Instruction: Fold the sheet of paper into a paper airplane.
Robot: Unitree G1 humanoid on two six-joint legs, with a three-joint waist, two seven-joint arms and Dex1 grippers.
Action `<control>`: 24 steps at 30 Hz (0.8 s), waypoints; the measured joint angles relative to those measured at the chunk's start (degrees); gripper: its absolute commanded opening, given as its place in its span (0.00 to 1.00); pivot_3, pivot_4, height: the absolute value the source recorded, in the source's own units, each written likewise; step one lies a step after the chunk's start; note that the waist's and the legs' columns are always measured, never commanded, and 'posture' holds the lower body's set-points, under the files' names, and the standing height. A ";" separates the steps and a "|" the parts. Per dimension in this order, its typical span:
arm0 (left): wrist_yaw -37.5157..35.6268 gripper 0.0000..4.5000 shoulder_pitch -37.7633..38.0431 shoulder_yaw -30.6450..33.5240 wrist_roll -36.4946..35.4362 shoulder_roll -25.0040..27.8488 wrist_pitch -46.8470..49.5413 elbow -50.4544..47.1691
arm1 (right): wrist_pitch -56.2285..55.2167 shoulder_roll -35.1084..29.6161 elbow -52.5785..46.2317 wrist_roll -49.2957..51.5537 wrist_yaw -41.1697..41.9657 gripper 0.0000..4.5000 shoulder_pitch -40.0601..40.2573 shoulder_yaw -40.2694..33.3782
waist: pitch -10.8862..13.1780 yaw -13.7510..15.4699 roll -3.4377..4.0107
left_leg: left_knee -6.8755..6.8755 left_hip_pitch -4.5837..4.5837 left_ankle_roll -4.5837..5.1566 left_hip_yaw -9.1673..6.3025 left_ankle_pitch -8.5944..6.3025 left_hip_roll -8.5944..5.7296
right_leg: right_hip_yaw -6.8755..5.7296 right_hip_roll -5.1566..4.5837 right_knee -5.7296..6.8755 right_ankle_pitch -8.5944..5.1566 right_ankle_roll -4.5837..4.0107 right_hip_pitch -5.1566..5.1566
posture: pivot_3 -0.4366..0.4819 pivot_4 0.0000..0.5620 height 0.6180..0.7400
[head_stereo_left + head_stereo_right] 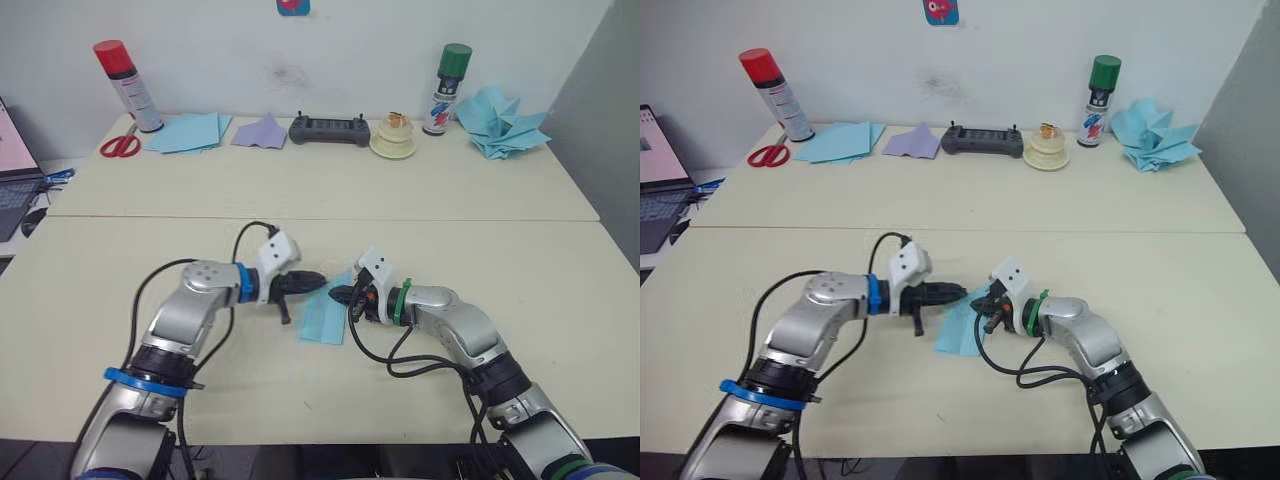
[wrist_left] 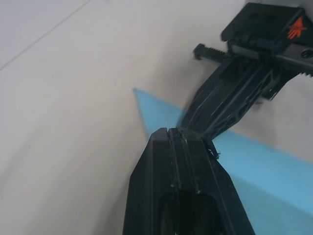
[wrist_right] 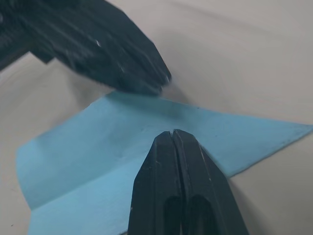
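The sheet of paper (image 1: 324, 316) is lying folded on the near surface (image 1: 300, 200), between the two tools. The left tool (image 1: 318, 282) and right tool (image 1: 335, 294) are both pressed together, tips over the paper's upper part

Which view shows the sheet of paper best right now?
The right wrist view: the sheet of paper spreads wide, with a crease visible. The left wrist view catches one pointed corner; the eye views show it small between the left gripper and right gripper.

Bright even light, soft shadows, blurred wrist close-ups
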 measured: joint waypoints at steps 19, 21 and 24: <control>0.93 0.00 -0.05 -5.14 8.00 0.35 -11.45 5.64 | -2.98 1.38 1.74 -1.72 -3.16 0.01 1.57 -4.47 | -0.05 1.12 -0.03 | 0.08 0.05 0.00 0.01 0.00 -0.04 | -0.02 -0.03 0.00 -0.01 0.02 0.09 | 0.48 0.27 1.00; 0.96 0.00 -0.05 -5.15 8.02 0.32 -11.53 5.77 | -4.95 1.85 3.66 -2.36 -4.95 0.01 1.20 -5.63 | -0.06 1.13 -0.02 | 0.09 0.06 0.00 0.03 0.00 -0.05 | 0.01 -0.04 0.01 -0.02 0.04 0.10 | 0.48 0.27 1.00; 0.89 0.00 -0.04 -5.18 8.03 0.32 -11.67 5.88 | -6.99 2.27 6.51 -2.49 -7.52 0.01 0.65 -8.61 | -0.09 1.13 -0.01 | 0.10 0.08 0.00 0.04 0.00 -0.04 | 0.01 -0.04 0.01 0.00 0.01 0.11 | 0.48 0.27 1.00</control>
